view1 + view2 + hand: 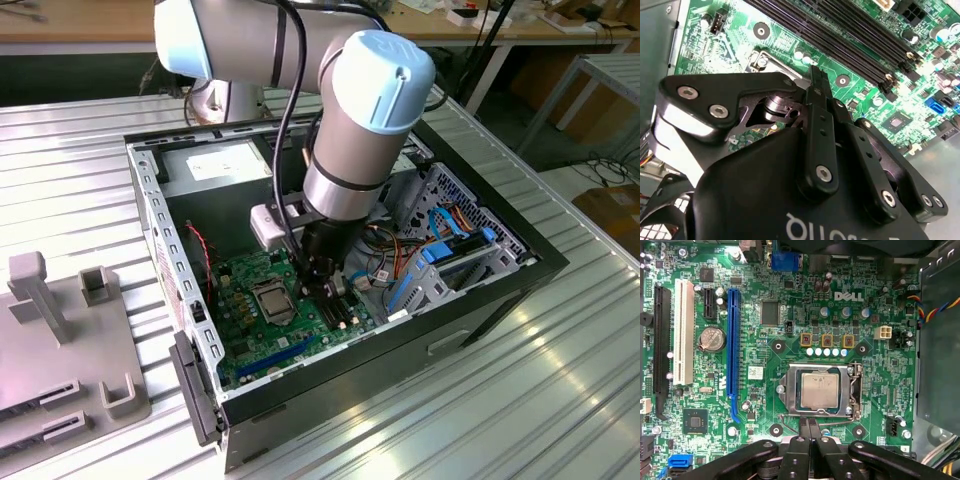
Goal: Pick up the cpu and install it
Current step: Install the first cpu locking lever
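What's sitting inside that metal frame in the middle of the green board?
A flat silver-grey chip, the cpu, lies inside the socket frame on the motherboard. The frame's rim overlaps the chip's edges. What lies beneath the chip is covered. The pincer is closed just beside the frame, holding nothing.

A ribbed metal tabletop (560,390) shines under bright light, streaked with reflections. Beyond its far edge stands a long wooden workbench (90,30). A white metal frame table (600,75) stands near the far corner, over a dark floor (520,125).
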### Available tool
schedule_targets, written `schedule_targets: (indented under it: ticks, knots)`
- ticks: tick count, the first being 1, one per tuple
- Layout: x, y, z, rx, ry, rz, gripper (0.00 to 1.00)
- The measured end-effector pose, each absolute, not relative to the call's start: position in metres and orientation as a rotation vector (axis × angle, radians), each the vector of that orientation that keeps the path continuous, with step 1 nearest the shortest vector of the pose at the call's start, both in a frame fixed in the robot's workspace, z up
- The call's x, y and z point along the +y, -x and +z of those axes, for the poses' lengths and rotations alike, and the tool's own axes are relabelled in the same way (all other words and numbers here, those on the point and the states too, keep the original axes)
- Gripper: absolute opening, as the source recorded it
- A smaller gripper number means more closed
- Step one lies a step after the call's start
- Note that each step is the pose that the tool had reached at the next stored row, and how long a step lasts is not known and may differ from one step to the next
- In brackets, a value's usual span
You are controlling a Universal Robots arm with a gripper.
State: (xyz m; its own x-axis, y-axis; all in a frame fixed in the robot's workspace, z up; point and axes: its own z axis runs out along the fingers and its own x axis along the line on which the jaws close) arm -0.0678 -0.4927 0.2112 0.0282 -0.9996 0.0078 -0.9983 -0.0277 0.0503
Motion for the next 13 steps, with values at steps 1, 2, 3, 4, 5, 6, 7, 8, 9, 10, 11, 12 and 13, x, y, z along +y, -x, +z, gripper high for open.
schedule_targets:
  ticks: [1, 2, 3, 4, 5, 6, 7, 8, 9, 10, 11, 12, 13]
  knots:
    - [-0.4931, 0.0678, 0.2040, -2.161, -2.222, -0.045, 0.11]
    - [-0.4930, 0.0677, 0.2038, -2.154, -2.215, -0.030, 0.11]
    - [-0.4930, 0.0677, 0.2038, -2.153, -2.213, -0.027, 0.11]
    - [-0.4930, 0.0677, 0.2038, -2.151, -2.211, -0.023, 0.11]
    - [-0.4931, 0.0677, 0.2039, -2.149, -2.208, -0.017, 0.11]
    - [-0.4931, 0.0677, 0.2039, -2.147, -2.206, -0.012, 0.11]
    - [-0.4932, 0.0677, 0.2040, -2.145, -2.204, -0.009, 0.11]
    - [-0.4934, 0.0677, 0.2039, -2.143, -2.202, -0.004, 0.11]
    - [-0.4936, 0.0677, 0.2039, -2.141, -2.200, 0.000, 0.11]
    - [-0.4939, 0.0677, 0.2039, -2.139, -2.197, 0.005, 0.11]
    - [-0.4942, 0.0677, 0.2040, -2.137, -2.195, 0.008, 0.11]
    - [-0.4943, 0.0677, 0.2039, -2.135, -2.193, 0.014, 0.11]
    - [-0.4943, 0.0677, 0.2039, -2.134, -2.191, 0.016, 0.11]
